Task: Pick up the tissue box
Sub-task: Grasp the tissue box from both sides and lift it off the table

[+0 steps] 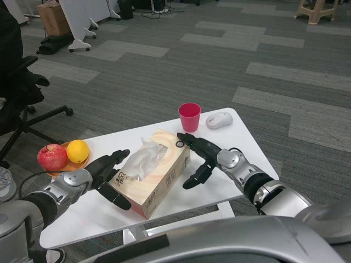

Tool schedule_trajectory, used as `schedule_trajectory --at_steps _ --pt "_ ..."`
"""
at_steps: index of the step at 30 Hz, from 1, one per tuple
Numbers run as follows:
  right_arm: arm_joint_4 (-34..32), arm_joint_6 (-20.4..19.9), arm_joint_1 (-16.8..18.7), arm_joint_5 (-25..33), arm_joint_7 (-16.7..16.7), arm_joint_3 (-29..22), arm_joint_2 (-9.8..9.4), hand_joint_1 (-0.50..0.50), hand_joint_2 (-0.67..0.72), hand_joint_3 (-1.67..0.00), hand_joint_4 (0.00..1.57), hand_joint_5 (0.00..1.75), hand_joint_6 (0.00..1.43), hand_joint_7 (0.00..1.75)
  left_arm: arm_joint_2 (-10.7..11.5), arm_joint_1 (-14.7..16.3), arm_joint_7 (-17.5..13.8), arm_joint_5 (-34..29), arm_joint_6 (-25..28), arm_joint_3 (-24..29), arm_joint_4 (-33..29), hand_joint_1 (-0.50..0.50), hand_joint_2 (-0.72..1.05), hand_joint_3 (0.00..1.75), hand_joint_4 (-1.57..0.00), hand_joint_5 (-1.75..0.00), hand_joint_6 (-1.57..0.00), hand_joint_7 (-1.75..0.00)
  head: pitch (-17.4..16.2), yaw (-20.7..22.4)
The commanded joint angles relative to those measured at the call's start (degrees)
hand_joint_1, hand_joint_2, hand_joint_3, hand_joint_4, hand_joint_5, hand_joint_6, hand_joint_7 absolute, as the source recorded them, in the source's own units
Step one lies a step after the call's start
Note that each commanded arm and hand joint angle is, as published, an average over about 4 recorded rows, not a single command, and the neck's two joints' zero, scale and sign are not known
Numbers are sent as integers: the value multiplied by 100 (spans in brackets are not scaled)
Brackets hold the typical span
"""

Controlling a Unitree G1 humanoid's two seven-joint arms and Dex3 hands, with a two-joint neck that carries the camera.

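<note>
- Two black many-fingered hands flank one landmark, the tissue box, on the white rectangular table (241, 137); the table bears everything else here.
- Next in size, the tan cardboard tissue box (156, 176) lies flat near the table's middle, set at an angle, with white tissue puffing from its top slot and printed characters on the side facing the camera. Its near corner sits close to the table's front edge.
- Left of the tissue box, the left hand (107, 175) has its fingers spread, reaching along the box's left side. Fingertips look to be touching or just beside the cardboard, but I cannot tell which. It holds nothing.
- Right of the tissue box, the right hand (200, 156) is likewise spread, upper fingers at the box's far right corner, thumb hanging lower and apart from the side. It grips nothing yet.
- My reading: the hands are placed opposite each other so they can squeeze the box between them, the box being too wide for one hand. The lift has not begun.
- Beyond the tissue box stands a pink plastic cup (189, 116).
- Further right of the cup rests a white computer mouse (219, 120).
- Well left of the tissue box, a red apple (52, 157) and a yellow lemon (77, 151) sit together on an orange plate (67, 165).
</note>
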Motion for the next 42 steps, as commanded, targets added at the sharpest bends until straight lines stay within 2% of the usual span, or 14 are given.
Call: schedule_trajectory --at_steps 1,7,19,23,27,42 --pt "-189 68 101 59 33 -88 -58 17 -3 -56 0 19 0 0 37 -128 21 -43 20 -16 23 50 34 9 -37 0 0 0 10 7" --pt "-81 73 57 75 4 -233 -36 17 -3 -56 0 19 0 0 33 -128 21 -43 20 -16 23 50 34 9 -37 0 0 0 12 9" --pt "437 64 -268 66 -251 -282 38 16 -7 -56 0 19 0 0 33 -128 21 -43 12 -16 23 50 34 4 -36 0 0 0 13 13" --pt "648 55 -395 57 -356 -220 56 12 -3 -56 0 19 0 0 37 -128 21 -43 12 -16 23 50 34 4 -37 0 0 0 16 14" --pt "846 55 -536 48 -448 -145 100 12 -10 -56 0 19 0 0 37 -128 21 -43 12 -16 23 50 34 9 -37 0 0 0 23 19" --pt "1497 46 -997 9 -719 142 186 11 -10 -56 0 19 0 0 37 -128 21 -43 12 -16 23 50 34 7 -37 0 0 0 23 27"
